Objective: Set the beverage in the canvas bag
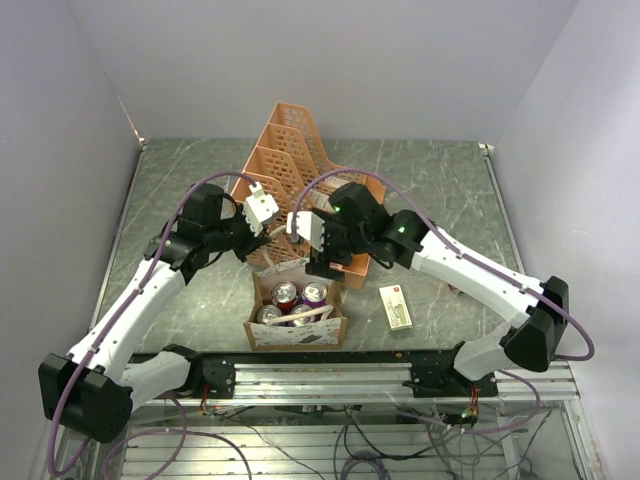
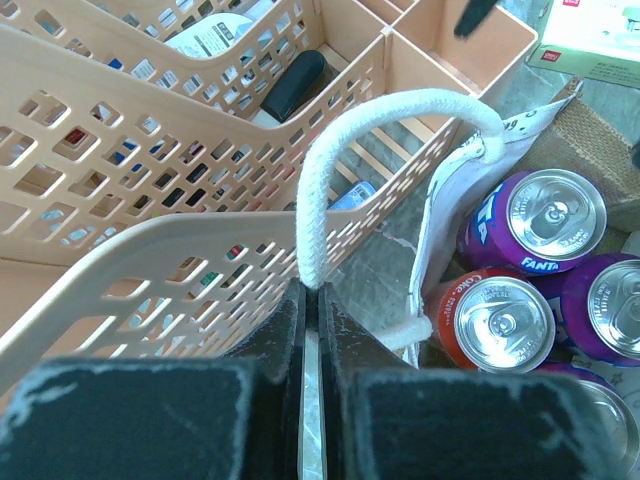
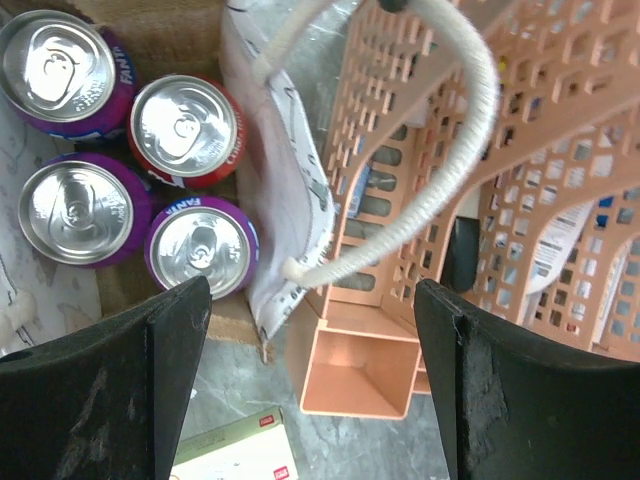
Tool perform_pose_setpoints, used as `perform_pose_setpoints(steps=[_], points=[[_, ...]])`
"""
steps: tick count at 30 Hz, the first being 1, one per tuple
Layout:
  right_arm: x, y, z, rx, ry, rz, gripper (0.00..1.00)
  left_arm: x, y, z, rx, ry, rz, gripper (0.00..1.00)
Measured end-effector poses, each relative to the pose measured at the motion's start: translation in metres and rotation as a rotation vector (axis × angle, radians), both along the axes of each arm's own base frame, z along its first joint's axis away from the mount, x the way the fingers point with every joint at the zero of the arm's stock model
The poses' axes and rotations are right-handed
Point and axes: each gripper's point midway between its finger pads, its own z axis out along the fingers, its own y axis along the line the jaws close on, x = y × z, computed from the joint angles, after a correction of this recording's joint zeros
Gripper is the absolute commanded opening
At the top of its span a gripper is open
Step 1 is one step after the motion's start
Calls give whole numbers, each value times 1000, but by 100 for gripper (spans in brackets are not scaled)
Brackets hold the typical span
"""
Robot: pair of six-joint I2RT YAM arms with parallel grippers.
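Counting 4 cans [image 1: 287,294] inside the canvas bag [image 1: 295,336] at the near edge's middle, I judge the work not yet finished: left gripper [image 2: 310,296] pinches a cream handle [image 2: 400,108], right gripper [image 3: 310,300] gapes empty.

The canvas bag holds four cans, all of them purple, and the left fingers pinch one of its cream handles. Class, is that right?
Not quite. Three purple cans are there, but the fourth is a red can, as the right wrist view shows. The rest stands: the canvas bag holds four cans and the left fingers pinch a cream handle.
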Motion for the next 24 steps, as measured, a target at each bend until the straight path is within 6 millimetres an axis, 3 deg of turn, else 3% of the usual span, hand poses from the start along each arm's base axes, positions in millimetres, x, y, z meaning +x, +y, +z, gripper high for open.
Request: perform_pose_setpoints(steps=[7,14,19,24], points=[[21,-31,36,106,-9,-98,83,-2,1,2,4,-10,-6,7],[54,-102,71,209,-67,-322,85,-3,0,2,0,-11,-18,7],[69,-147,70,221,-73,-499,86,-4,-2,3,-5,-9,-25,7],[88,-206,61,206,-78,-739,88,-4,-2,3,-8,-10,-28,7]])
